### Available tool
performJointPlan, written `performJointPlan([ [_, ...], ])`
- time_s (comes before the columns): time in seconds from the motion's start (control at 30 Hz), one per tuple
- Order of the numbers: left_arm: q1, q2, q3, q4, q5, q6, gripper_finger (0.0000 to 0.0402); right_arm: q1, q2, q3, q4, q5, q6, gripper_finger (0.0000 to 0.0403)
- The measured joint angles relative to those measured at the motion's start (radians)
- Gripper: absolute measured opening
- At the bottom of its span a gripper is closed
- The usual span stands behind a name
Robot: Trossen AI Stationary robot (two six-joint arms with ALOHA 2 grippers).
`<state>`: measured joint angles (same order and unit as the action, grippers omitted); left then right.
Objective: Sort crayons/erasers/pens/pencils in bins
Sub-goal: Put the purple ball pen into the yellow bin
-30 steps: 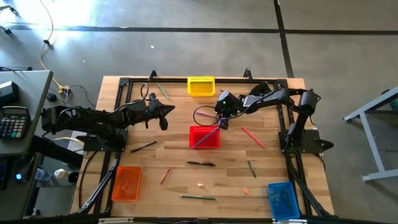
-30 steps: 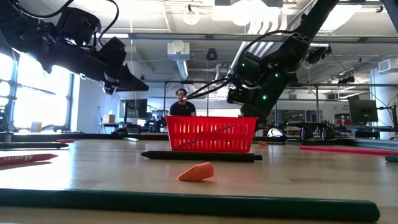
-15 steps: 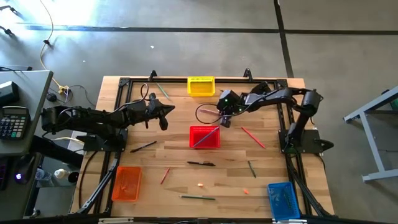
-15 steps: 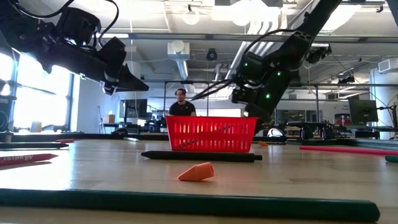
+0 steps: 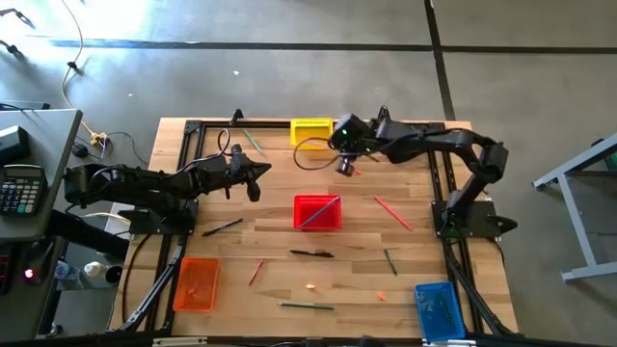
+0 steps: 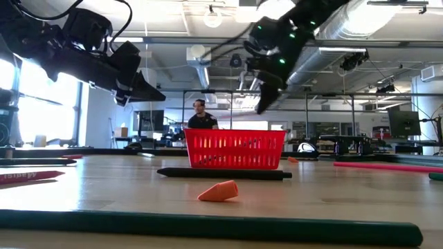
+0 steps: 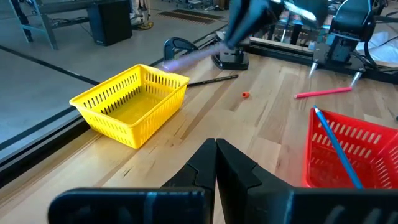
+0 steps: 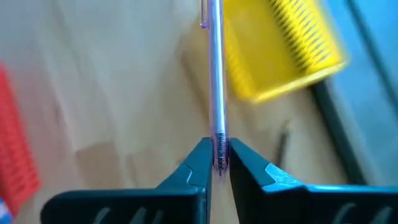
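We see the right gripper (image 8: 217, 163) pinched on a thin pale purple pen (image 8: 215, 74), held in the air just beside the yellow bin (image 5: 311, 132) at the far edge of the worktop (image 5: 270, 241). The left gripper (image 7: 216, 163) hangs closed and empty, left of the red bin (image 5: 317, 213), which holds a blue pencil (image 7: 336, 148).

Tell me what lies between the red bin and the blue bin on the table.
In the high view, a green pencil and a small eraser lie on bare wood between the red bin and the blue bin.
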<state>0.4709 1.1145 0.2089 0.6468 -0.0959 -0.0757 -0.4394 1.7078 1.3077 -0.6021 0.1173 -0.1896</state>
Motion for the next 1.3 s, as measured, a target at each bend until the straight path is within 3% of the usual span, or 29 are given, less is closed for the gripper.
performJointPlan([
  [0.2,0.000,0.000,0.000,0.000,0.000,-0.002,0.0000,-0.048,0.196,0.263,-0.142,0.040,-0.090,0.0023],
  [0.37,0.000,0.000,0.000,-0.008,-0.001,-0.003,0.0000,-0.079,0.370,0.476,-0.302,0.039,-0.074,0.0023],
  [0.6,0.000,0.000,0.000,-0.031,-0.001,-0.010,0.0000,-0.092,0.513,0.656,-0.397,0.039,-0.017,0.0023],
  [1.0,0.000,0.000,0.000,-0.031,-0.001,-0.009,0.0000,-0.105,0.552,0.686,-0.412,0.022,0.028,0.0026],
  [1.3,0.000,0.000,0.000,-0.040,-0.001,-0.010,0.0000,-0.104,0.552,0.686,-0.423,0.022,0.027,0.0085],
])
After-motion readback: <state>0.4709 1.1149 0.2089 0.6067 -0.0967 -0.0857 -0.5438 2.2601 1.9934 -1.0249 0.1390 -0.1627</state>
